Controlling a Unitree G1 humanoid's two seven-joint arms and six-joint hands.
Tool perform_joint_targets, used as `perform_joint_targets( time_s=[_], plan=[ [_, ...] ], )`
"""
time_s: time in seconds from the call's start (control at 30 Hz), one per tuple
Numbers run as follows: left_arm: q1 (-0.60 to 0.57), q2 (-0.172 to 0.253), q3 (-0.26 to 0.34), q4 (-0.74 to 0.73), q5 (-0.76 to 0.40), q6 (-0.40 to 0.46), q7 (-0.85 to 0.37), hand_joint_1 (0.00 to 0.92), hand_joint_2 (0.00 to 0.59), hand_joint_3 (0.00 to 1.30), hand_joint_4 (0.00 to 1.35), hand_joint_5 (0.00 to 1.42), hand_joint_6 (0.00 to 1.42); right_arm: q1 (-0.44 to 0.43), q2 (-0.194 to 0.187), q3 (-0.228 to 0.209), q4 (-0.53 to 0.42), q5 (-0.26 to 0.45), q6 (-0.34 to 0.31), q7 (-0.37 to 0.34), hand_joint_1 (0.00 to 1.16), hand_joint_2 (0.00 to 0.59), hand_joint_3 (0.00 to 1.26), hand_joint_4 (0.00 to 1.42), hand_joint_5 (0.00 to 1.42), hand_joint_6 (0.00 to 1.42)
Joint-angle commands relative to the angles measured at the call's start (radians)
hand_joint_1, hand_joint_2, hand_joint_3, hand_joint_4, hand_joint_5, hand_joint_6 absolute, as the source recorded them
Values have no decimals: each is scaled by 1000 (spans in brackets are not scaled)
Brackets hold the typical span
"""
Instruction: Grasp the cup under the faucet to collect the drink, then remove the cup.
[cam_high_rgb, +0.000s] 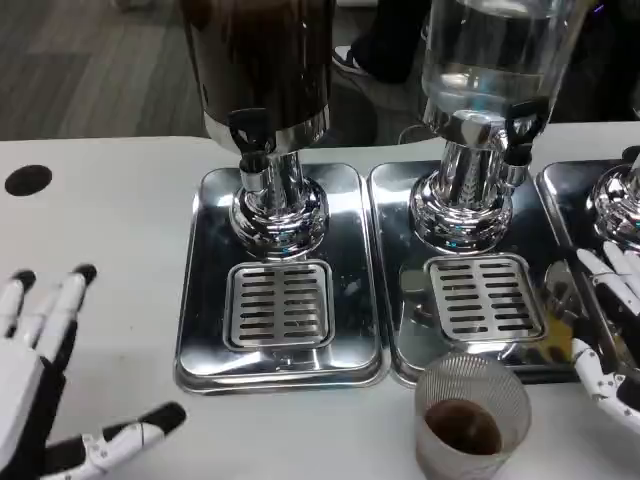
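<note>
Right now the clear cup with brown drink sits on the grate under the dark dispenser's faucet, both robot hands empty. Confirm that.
Not quite. The head view shows the clear cup with brown drink standing on the white table in front of the trays, not on the grate under the dark dispenser. The left robot hand and right robot hand are indeed empty.

No text, label, brand or number can be read.

Bright even overhead light, glare on the chrome trays (205, 300), soft shadows, slight overall blur.
</note>
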Motion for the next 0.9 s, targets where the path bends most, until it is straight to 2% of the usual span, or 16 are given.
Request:
perform_joint_targets(
  time_s=[0.03, 0.33, 0.9],
  plan=[
    [-41, 24, 2, 26, -15, 0, -5, 0, 102, 7, 0, 0, 156, 16, -13, 9, -19, 9, 17, -17, 311, 569, 102, 0, 0, 0],
    [-108, 20, -40, 52, -22, 11, -22, 0, 102, 38, 0, 22, 176, 26, -23, 6, -16, 35, 22, -19, 317, 551, 117, 0, 0, 0],
    [-140, 21, -87, 48, -18, 53, -49, 0, 103, 47, 0, 26, 196, 38, -32, 11, -16, 76, 20, -17, 322, 544, 122, 0, 0, 0]
  ],
)
